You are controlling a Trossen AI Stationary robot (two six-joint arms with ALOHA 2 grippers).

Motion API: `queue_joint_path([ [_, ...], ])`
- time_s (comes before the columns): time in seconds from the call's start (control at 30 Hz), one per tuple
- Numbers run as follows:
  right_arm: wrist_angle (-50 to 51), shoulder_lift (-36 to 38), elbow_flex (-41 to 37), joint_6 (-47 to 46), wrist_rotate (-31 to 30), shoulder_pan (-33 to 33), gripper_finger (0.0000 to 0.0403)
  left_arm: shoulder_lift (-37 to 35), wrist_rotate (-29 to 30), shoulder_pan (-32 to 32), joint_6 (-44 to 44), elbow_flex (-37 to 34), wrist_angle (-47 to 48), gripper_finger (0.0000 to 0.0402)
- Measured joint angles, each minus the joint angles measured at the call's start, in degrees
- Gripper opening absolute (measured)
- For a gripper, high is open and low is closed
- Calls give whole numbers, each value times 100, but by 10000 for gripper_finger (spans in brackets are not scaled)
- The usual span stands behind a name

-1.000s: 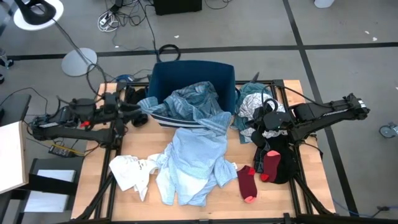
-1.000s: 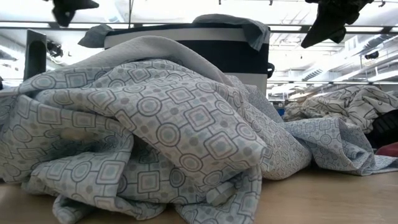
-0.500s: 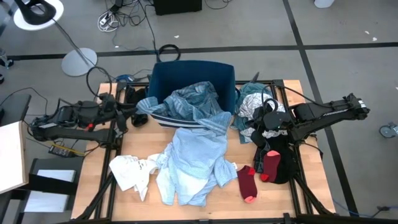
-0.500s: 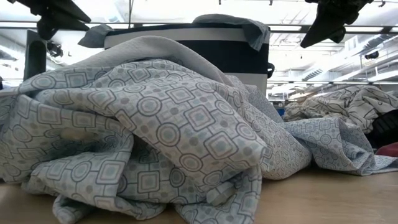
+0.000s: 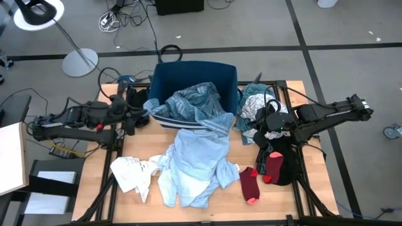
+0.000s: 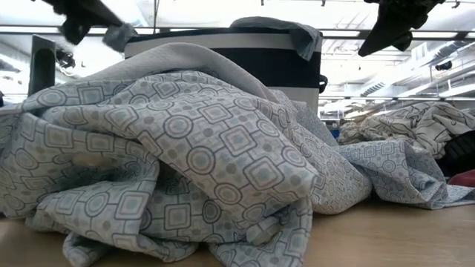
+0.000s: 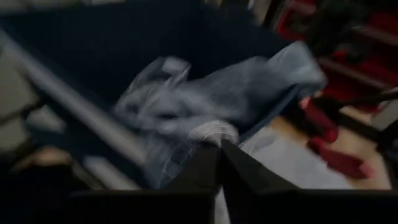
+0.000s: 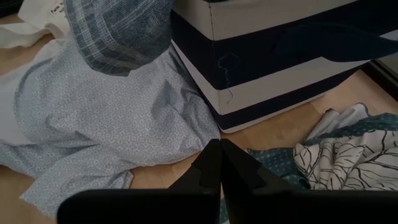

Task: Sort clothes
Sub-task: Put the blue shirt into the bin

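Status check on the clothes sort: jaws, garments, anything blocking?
Left gripper at bin's left corner, jaws closed at blue-grey garment. Right gripper shut, empty, right of bin. Light blue shirt on table. No blockage seen.

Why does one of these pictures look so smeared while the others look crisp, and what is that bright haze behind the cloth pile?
Left wrist view: smeared with motion blur, the bin and blue-grey garment soft. Right wrist view: crisp, the striped bin and leaf-print cloth sharp. Low view: bright ceiling lights wash out the background; the patterned shirt fills the frame. High view: even light, soft shadows.
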State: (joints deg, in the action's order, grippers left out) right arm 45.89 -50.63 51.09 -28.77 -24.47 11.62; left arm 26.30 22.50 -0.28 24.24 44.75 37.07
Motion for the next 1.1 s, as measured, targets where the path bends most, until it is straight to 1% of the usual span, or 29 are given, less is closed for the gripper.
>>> queue_joint_path([
  [0.17,0,1,0,-1,-6,0,5,110,240,3,-602,0,-1120,4],
  [0.3,-4,2,0,46,-17,0,5,437,275,97,-1174,0,-2051,2],
  [0.43,-90,0,0,103,-20,0,5,999,263,339,-1611,0,-3132,1],
  [0.57,-268,1,0,212,-20,0,5,1639,-72,707,-1918,0,-4107,1],
  [0.63,-345,1,0,275,-19,0,5,1952,-297,927,-1933,0,-4598,1],
  [0.7,-385,1,0,329,-19,0,5,2284,-372,1127,-1919,0,-5003,1],
  [0.8,-394,2,0,337,-17,0,5,2847,-392,1340,-1658,2,-5393,0],
  [1.0,-393,2,0,292,-17,-1,5,3910,-802,1563,-1313,2,-5567,11],
  [1.1,-391,0,0,231,-17,0,5,4267,-1183,1663,-1149,0,-5653,26],
])
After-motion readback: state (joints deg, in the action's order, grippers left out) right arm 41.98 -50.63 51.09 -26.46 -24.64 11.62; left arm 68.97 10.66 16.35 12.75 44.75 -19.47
